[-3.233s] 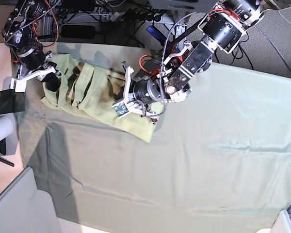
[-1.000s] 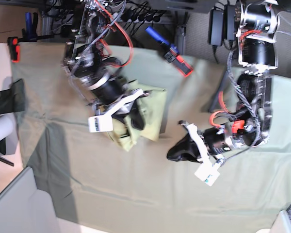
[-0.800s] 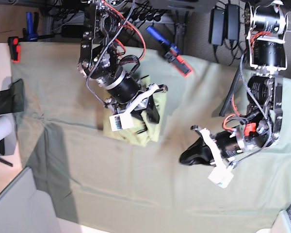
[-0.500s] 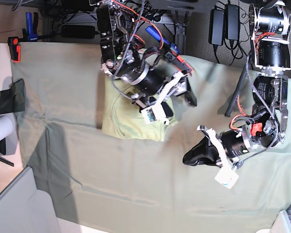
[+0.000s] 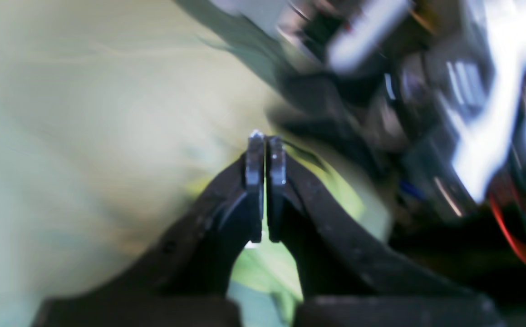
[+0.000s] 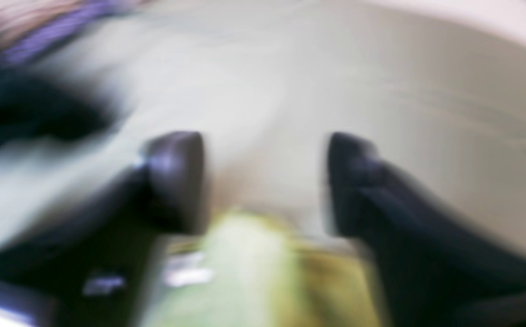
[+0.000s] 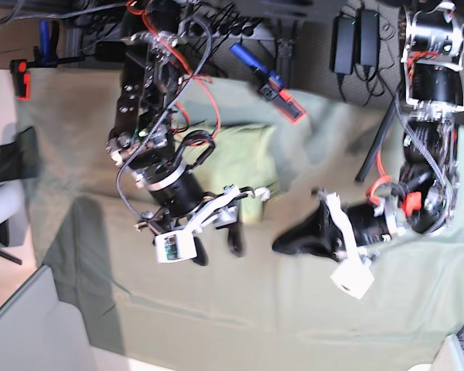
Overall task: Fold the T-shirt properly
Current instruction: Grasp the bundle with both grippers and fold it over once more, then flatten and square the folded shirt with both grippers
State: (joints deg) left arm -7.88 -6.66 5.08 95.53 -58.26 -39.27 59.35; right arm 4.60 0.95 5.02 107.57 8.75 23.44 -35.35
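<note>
- The T-shirt point(image 7: 243, 158) lies as a small, bunched pale lime bundle on the grey-green cloth point(image 7: 294, 309) that covers the surface, toward the cloth's far edge and a little left of its middle in the base view.
- The right end effector point(image 7: 216, 246) hangs just in front of the T-shirt's near edge, its dark fingers point(image 7: 235, 236) pointing down at the cloth with a clear gap between them.
- In the right wrist view the right end effector point(image 6: 265, 181) is spread apart and nothing sits between its jaws; it is released. That view is badly blurred.
- A strip of lime fabric shows low in the right wrist view, below the gap; whether it touches the fingers I cannot tell.
- The left end effector point(image 7: 282, 245) sits to the right of the T-shirt in the base view, well apart from it, low over bare cloth.
- In the left wrist view the left end effector point(image 5: 265, 181) is clenched: its two pads point(image 5: 254, 168) are pressed almost flush, with only a thin slit between them and nothing gripped.
- Pale lime fabric point(image 5: 86, 113) shows in the lower middle of the left wrist view, blurred, beyond the clenched tips.
- A red-and-blue clamp point(image 7: 274, 93) lies on the cloth's far edge, just behind and to the right of the T-shirt.
</note>
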